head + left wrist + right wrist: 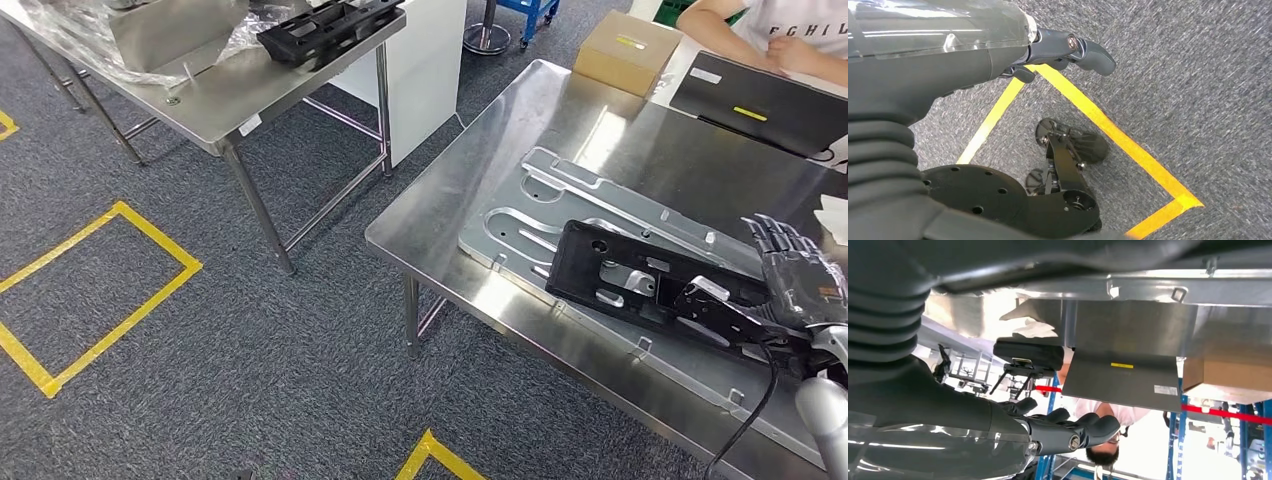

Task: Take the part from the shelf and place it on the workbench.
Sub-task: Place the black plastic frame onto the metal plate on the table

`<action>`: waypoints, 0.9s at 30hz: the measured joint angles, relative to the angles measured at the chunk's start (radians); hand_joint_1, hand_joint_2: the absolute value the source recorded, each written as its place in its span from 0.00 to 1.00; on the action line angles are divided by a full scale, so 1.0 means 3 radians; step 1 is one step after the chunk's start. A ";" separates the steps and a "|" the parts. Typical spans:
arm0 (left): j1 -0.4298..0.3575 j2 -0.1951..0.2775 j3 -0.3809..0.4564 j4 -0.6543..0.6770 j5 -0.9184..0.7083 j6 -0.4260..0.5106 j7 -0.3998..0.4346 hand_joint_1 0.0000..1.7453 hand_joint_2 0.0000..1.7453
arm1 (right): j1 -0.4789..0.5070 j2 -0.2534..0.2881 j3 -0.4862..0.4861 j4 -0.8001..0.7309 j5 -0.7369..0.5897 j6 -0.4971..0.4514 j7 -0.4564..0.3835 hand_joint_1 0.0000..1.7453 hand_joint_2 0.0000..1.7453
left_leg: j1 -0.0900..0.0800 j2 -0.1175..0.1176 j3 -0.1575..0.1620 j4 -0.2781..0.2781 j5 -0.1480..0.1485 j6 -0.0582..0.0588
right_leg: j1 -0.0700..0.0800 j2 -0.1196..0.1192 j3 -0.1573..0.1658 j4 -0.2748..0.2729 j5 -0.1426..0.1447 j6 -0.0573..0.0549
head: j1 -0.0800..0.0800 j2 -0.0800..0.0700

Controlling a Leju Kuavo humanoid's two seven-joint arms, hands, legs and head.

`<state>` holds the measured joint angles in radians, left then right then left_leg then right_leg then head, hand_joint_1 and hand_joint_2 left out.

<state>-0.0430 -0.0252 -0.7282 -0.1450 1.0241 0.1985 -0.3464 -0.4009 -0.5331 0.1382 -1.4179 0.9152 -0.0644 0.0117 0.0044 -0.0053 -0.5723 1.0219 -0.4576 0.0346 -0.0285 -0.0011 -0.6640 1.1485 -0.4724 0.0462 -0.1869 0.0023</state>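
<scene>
1. On the workbench [470,150], the black part [640,280] lay flat on a grey metal plate [520,215], near the front edge.
2. My right hand [800,275] sat at the part's right end, fingers extended above it; I could not tell whether it gripped the part or merely rested against it.
3. My left hand [1068,50] hung over the carpet with fingers loosely curled, holding nothing.
4. A second black part [330,25] lay on the steel table [250,90] beyond, beside clear plastic wrap [60,30].
5. Risk, as I judged it: withdrawing my fingers carelessly could drag the part across the smooth plate towards the bench edge, or snag my hand's black cable [745,420].
6. A cardboard box [625,50] and a dark panel [765,100] each carried a yellow label, unreadable; the seated person's white shirt [800,25] showed letters like "FGHIL", cut off.
</scene>
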 joint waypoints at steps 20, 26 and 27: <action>-0.0019 0.0004 -0.0022 0.0000 -0.0006 0.0087 0.0068 0.00 0.00 | 0.0132 0.0227 -0.0318 -0.0227 -0.0155 -0.1233 -0.0523 0.00 0.00 | -0.0005 0.0002 -0.0066 0.0094 0.0000 -0.0101 | 0.0033 0.0015 0.0229 -0.0412 0.0082 -0.0128 | -0.0001 0.0000; -0.0030 -0.0012 -0.0028 0.0000 -0.0006 0.0111 0.0094 0.00 0.00 | 0.0195 0.0329 -0.0472 -0.0458 -0.0652 -0.1607 -0.0873 0.00 0.00 | -0.0003 0.0002 -0.0006 -0.0054 0.0054 0.0004 | 0.0021 0.0009 0.0161 -0.0247 -0.0045 -0.0022 | -0.0001 0.0000; -0.0032 -0.0014 -0.0029 0.0000 -0.0005 0.0115 0.0096 0.00 0.00 | 0.0213 0.0335 -0.0492 -0.0497 -0.0744 -0.1641 -0.0931 0.00 0.00 | -0.0002 0.0004 -0.0004 -0.0062 0.0059 0.0013 | 0.0017 0.0008 0.0081 -0.0067 -0.0151 -0.0013 | -0.0001 0.0000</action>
<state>-0.0525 -0.0295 -0.7370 -0.1450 1.0225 0.2331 -0.3176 -0.3370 -0.4327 -0.0094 -1.5671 0.6920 -0.5566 -0.2674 0.0039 -0.0041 -0.5735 1.0033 -0.4397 0.0386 -0.0233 0.0012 -0.6398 1.1284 -0.5176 0.0423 -0.1871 0.0023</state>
